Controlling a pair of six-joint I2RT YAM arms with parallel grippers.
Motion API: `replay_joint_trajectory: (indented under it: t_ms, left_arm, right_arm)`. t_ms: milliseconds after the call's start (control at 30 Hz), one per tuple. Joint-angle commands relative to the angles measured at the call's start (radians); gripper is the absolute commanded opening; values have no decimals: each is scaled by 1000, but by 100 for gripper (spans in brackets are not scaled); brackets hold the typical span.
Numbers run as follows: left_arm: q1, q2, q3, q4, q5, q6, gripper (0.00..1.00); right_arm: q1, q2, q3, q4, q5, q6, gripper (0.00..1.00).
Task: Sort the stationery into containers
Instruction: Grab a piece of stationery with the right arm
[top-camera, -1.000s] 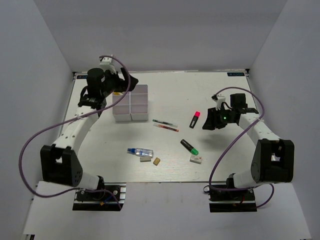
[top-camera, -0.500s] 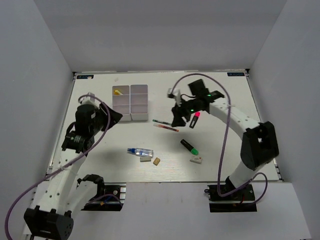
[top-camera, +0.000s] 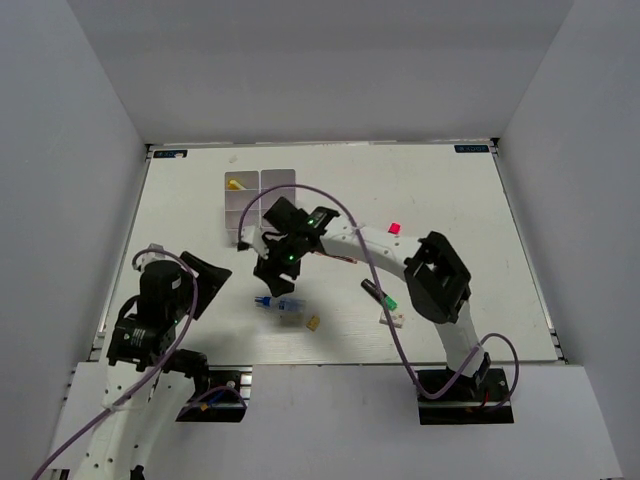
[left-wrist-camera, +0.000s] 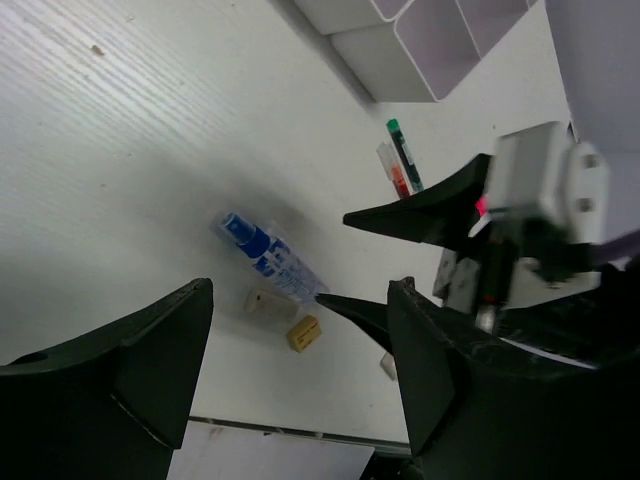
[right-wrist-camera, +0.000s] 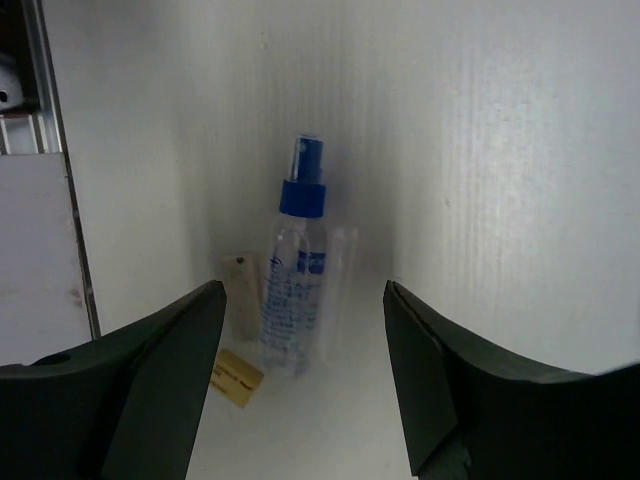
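The blue-capped bottle (top-camera: 281, 303) (right-wrist-camera: 296, 285) lies on the table, with a grey eraser (right-wrist-camera: 240, 296) and a tan eraser (top-camera: 313, 322) beside it. My right gripper (top-camera: 276, 272) (right-wrist-camera: 302, 290) hovers over the bottle, open, one finger on each side and nothing held. My left gripper (top-camera: 208, 273) (left-wrist-camera: 302, 287) is open and empty at the near left, pointing at the same bottle (left-wrist-camera: 268, 262). The white containers (top-camera: 260, 190) stand behind the right arm, a yellow-tipped item (top-camera: 235, 184) in one compartment. Pens (left-wrist-camera: 398, 165) lie right of the containers.
A green-capped highlighter (top-camera: 380, 295) and a white eraser (top-camera: 393, 320) lie to the right of the bottle. A pink cap (top-camera: 394, 228) shows past the right arm, which stretches across the table's middle. The table's near edge (left-wrist-camera: 260, 430) runs just under the erasers.
My right arm has swung left from the pens and pink highlighter to above the bottle, jaws widening. My left arm has pulled back from the containers to the near left.
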Motion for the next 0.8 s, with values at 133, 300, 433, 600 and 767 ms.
replay_joint_trajectory:
  t_ms: [133, 300, 433, 600, 767]
  left_arm:
    - [-2, -91, 65, -191, -71, -41, 80]
    - [-11, -127, 65, -226, -80, -50, 80]
    - [-11, -127, 74, -237, -80, -50, 80]
    - [-11, -127, 74, -237, -80, -41, 80]
    - [-11, -127, 56, -208, -68, -32, 79]
  right_arm:
    - [97, 103, 51, 12, 233, 55, 71]
    - [123, 140, 48, 29, 299, 52, 71]
    - [142, 175, 48, 43, 357, 49, 66]
    - [148, 188, 39, 49, 368, 41, 36]
    - [128, 119, 84, 8, 304, 14, 5]
